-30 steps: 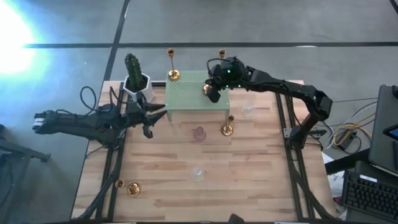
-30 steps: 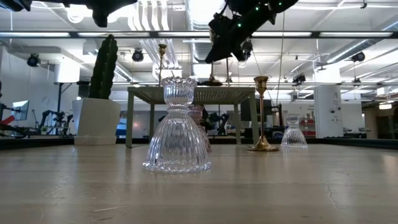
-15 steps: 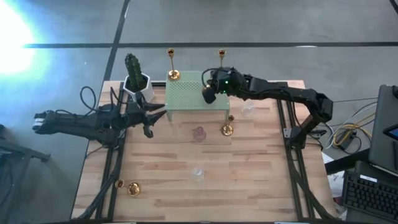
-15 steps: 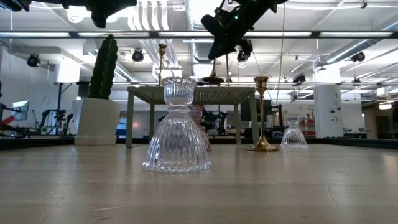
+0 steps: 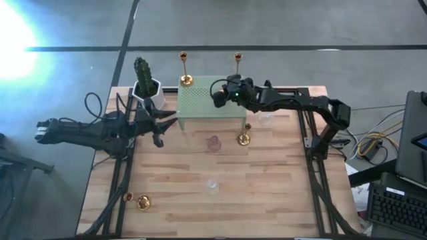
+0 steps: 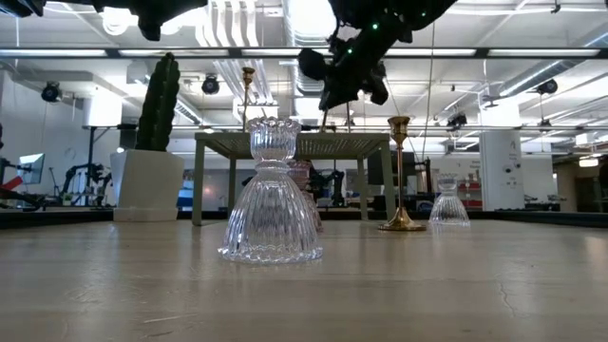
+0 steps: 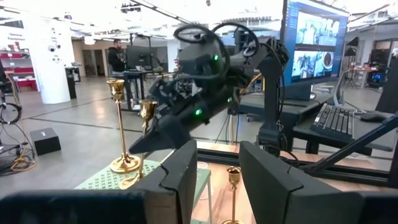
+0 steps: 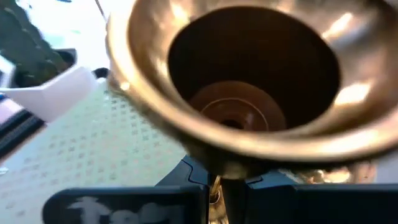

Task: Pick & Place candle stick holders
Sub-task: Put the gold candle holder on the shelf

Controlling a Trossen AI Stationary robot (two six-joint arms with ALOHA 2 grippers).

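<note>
Right wrist view: right claw [image 5: 218,99] clamped on gold holder [image 8: 236,81] by stem, over green stand [image 5: 200,100]. Step: carry/place. Next: upright holder, lower base onto stand, release. Left claw [image 5: 162,123] part-open, empty, waiting at desk [image 5: 267,200] edge nr cactus [image 5: 142,70].

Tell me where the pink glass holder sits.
In the high view the pink glass holder stands mid-table, just in front of the green stand, left of a gold holder.
</note>
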